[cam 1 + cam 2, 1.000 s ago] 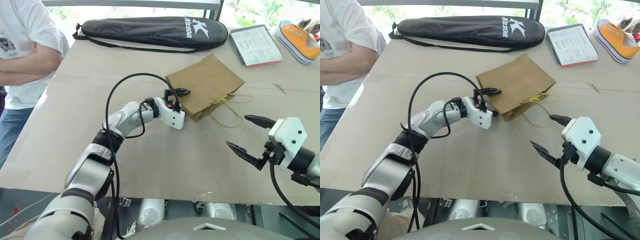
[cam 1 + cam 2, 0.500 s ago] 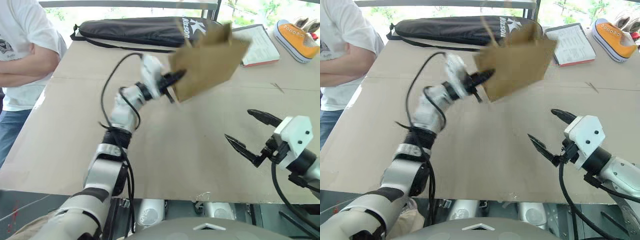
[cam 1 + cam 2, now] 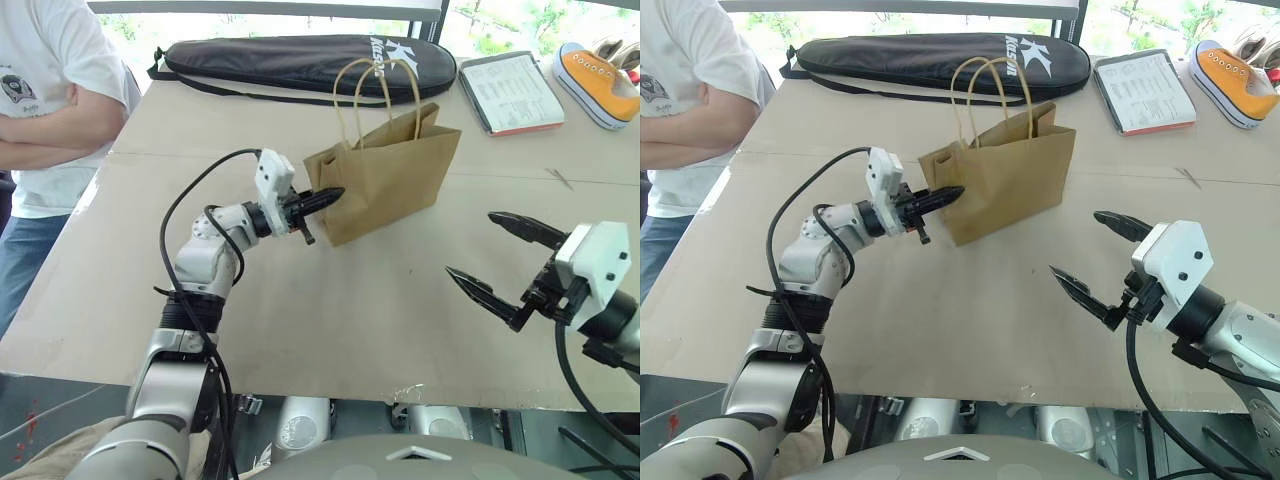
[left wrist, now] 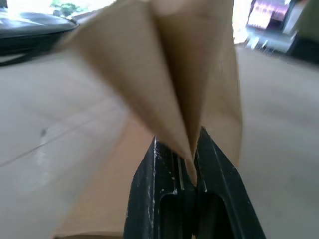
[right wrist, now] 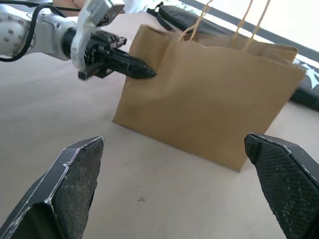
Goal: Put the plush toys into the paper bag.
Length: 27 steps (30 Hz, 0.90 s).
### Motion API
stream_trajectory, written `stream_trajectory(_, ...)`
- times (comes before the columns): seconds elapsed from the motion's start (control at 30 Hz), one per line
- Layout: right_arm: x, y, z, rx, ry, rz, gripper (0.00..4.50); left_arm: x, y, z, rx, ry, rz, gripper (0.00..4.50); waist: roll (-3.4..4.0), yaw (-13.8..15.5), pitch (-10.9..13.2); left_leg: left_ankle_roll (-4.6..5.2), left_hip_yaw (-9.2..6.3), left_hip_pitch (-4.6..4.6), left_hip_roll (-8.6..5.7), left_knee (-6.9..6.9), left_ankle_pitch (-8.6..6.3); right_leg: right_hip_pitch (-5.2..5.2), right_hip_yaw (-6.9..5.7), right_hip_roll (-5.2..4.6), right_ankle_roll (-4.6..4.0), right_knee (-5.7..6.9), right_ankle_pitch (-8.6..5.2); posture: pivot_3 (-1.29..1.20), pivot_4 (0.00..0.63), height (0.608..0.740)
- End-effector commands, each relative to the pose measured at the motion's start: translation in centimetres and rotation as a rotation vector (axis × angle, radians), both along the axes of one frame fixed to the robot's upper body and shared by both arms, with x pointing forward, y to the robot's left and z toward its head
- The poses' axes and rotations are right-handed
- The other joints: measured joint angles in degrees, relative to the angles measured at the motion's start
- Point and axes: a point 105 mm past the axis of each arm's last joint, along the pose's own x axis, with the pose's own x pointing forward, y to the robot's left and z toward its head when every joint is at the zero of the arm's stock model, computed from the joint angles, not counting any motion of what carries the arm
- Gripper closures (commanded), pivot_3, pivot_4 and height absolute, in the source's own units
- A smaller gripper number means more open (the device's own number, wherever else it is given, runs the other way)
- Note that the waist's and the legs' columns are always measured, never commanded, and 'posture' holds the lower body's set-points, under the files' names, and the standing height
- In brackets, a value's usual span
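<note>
It looks like a test room or lab for a robot. A big table (image 3: 330,330) is covered with plain brown board. Odd things lie on it: a long black zip case (image 3: 300,62), a clipboard with papers (image 3: 510,92) and an orange sneaker (image 3: 597,82). A person in a white shirt (image 3: 45,100) stands beside it. Bright windows (image 3: 260,20) with green trees are behind.

Tan table (image 3: 330,330) (windows, perhaps, behind).
</note>
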Motion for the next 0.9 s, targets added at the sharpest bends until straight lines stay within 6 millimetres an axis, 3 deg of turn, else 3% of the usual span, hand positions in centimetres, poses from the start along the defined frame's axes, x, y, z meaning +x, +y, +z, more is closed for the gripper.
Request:
stream_trajectory(0.03, -0.6, 0.6, 0.1, -0.023, -0.01, 0.035, 0.0, 0.0, 0.3, -2.8, 0.205, -0.076, 0.013, 4.39, -0.02, 0.0, -0.1, 0.09, 0.0, 0.01, 0.0, 0.0, -0.05, 0.01, 0.0, 0.0, 0.0, 0.01, 0.0, 0.0, 0.15, 0.74)
stream_trajectory(0.17, -0.5, 0.5, 0.1, -0.023, -0.009, 0.034, 0.0, 0.6, 0.7, -2.4, 0.275, -0.178, 0.021, 4.39, 0.04, 0.0, -0.3, 0.14, 0.0, 0.07, 0.01, 0.0, -0.08, 0.07, 0.0, -0.01, 0.0, 0.02, 0.0, 0.0, 0.15, 0.74)
stream_trajectory(0.23, -0.4, 0.5, 0.1, -0.022, -0.007, 0.033, 0.0, 0.5, 0.5, -1.1, 0.17, -0.171, -0.01, 4.39, 0.04, 0.0, -0.3, 0.14, 0.0, 0.09, 0.01, 0.0, -0.08, 0.08, 0.0, -0.01, -0.01, 0.03, 0.0, 0.0, 0.15, 0.74)
stream_trajectory(0.3, -0.4, 0.6, 0.1, -0.017, -0.009, 0.035, 0.0, -1.0, -0.2, 1.3, -0.044, -0.094, -0.133, 4.39, 0.04, -0.2, -0.3, 0.15, 0.0, 0.09, 0.02, 0.0, -0.08, 0.08, 0.0, -0.01, -0.01, 0.05, 0.0, 0.0, 0.15, 0.74)
stream_trajectory(0.37, -0.5, 0.6, 0.4, -0.003, -0.012, 0.038, 0.0, -3.4, -0.4, 2.6, -0.083, -0.041, -0.321, 4.39, 0.04, -0.3, -0.3, 0.14, -0.01, 0.04, 0.05, 0.0, -0.08, 0.03, -0.03, -0.01, 0.0, 0.05, 0.0, 0.0, 0.15, 0.74)
stream_trajectory(0.43, -0.6, 0.5, 0.5, 0.001, -0.012, 0.044, 0.0, -4.5, 0.4, 2.6, -0.015, -0.015, -0.397, 4.39, 0.05, -0.3, -0.3, -0.02, -0.01, 0.0, 0.07, 0.0, 0.01, -0.03, -0.04, 0.02, -0.01, 0.04, -0.01, 0.0, 0.15, 0.74)
stream_trajectory(0.6, -0.8, 0.5, 0.5, 0.002, 0.003, 0.069, 0.0, -4.2, 2.3, 1.6, 0.174, -0.028, -0.466, 4.39, 0.06, 0.0, -0.3, 0.13, -0.01, 0.03, 0.04, -0.02, -0.07, -0.01, -0.04, 0.06, -0.01, 0.03, -0.01, 0.0, 0.15, 0.74)
stream_trajectory(0.8, -1.4, 0.5, 0.3, -0.008, 0.028, 0.085, 0.0, -3.5, 2.2, 1.0, 0.178, 0.02, -0.483, 4.39, 0.05, 0.0, -0.3, 0.16, -0.01, 0.0, 0.0, 0.02, -0.09, 0.03, -0.02, 0.02, 0.0, -0.02, -0.01, 0.0, 0.15, 0.74)
stream_trajectory(0.9, -2.2, -0.3, 0.5, -0.022, 0.045, 0.084, 0.0, -3.1, 1.8, 6.8, -0.111, 0.205, -0.509, 4.39, -0.01, 0.3, -0.2, 0.16, -0.12, -0.06, 0.01, 0.05, -0.09, 0.02, -0.12, 0.02, 0.0, 0.02, -0.01, 0.0, 0.15, 0.74)
